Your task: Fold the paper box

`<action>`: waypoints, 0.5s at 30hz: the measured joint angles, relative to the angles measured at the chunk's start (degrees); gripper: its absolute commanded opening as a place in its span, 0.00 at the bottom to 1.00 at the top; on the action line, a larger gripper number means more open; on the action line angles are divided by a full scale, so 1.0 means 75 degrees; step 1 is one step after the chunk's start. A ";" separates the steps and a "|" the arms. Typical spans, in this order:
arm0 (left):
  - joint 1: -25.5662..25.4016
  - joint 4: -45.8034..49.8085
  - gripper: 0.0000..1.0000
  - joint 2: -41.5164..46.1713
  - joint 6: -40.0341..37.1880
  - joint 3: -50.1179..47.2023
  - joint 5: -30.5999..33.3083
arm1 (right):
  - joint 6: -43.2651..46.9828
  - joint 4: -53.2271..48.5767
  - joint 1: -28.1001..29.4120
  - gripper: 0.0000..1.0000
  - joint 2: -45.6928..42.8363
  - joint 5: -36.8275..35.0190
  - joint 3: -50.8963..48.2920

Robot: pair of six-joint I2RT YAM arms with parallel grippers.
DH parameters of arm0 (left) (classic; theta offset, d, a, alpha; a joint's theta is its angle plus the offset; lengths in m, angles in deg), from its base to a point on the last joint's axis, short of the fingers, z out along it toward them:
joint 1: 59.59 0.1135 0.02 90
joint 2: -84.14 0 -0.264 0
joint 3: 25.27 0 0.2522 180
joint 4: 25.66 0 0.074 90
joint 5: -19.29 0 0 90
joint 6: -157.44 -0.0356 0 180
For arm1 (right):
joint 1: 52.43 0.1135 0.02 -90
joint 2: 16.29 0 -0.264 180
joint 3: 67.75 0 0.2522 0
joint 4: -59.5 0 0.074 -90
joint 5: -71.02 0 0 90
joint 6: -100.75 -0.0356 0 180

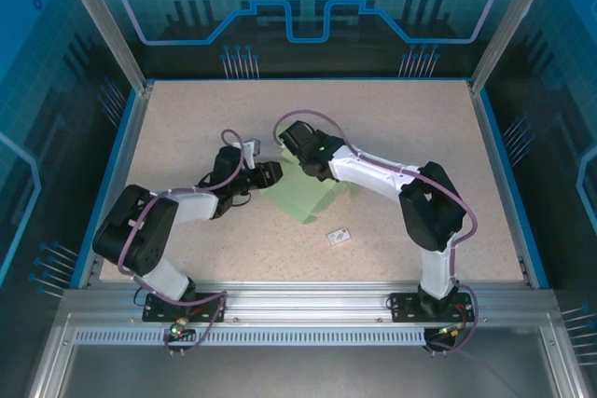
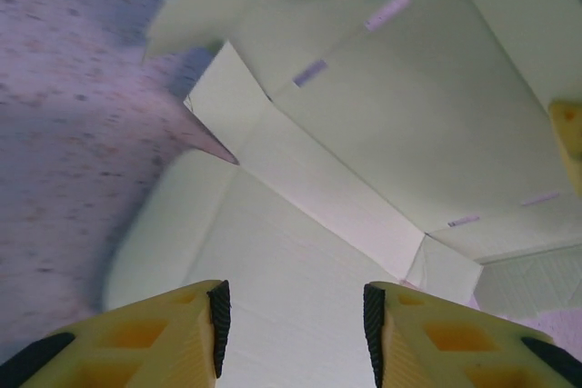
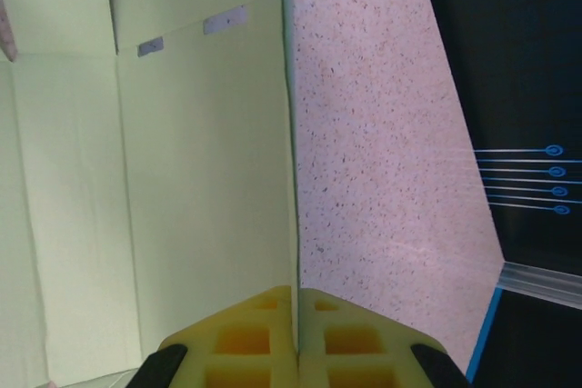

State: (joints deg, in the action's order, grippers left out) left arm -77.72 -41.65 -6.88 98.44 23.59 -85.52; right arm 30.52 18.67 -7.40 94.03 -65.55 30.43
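The right gripper (image 3: 296, 302) is clamped on one panel edge of the paper box (image 1: 300, 195) at mid-table (image 1: 420, 128), and the left gripper (image 2: 296, 315) hangs open over another panel, so a hard pull could tear it or drag it askew.

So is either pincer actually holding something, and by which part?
The right pincer is shut on the paper box, pinching the edge of one panel. The left pincer hangs open over it, gripping nothing.
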 measured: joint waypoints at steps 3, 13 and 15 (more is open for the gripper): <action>0.0189 0.0356 0.48 0.0233 0.0055 0.0000 0.0000 | 0.0388 0.0545 0.0090 0.00 0.0003 -0.0256 -0.0309; 0.0239 0.1017 0.52 0.0396 0.0029 0.0358 -0.0070 | 0.1081 0.1154 -0.0035 0.01 -0.0055 0.0230 -0.0685; 0.0224 0.0915 0.53 0.0356 -0.0099 0.0481 -0.0195 | 0.0962 0.0807 -0.0242 0.00 -0.0160 0.0816 -0.0635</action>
State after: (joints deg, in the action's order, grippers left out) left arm -76.03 -34.79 -4.21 97.70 27.19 -86.98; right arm 37.74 24.72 -9.21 92.83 -59.43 25.67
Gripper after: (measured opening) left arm 0.523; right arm 0.058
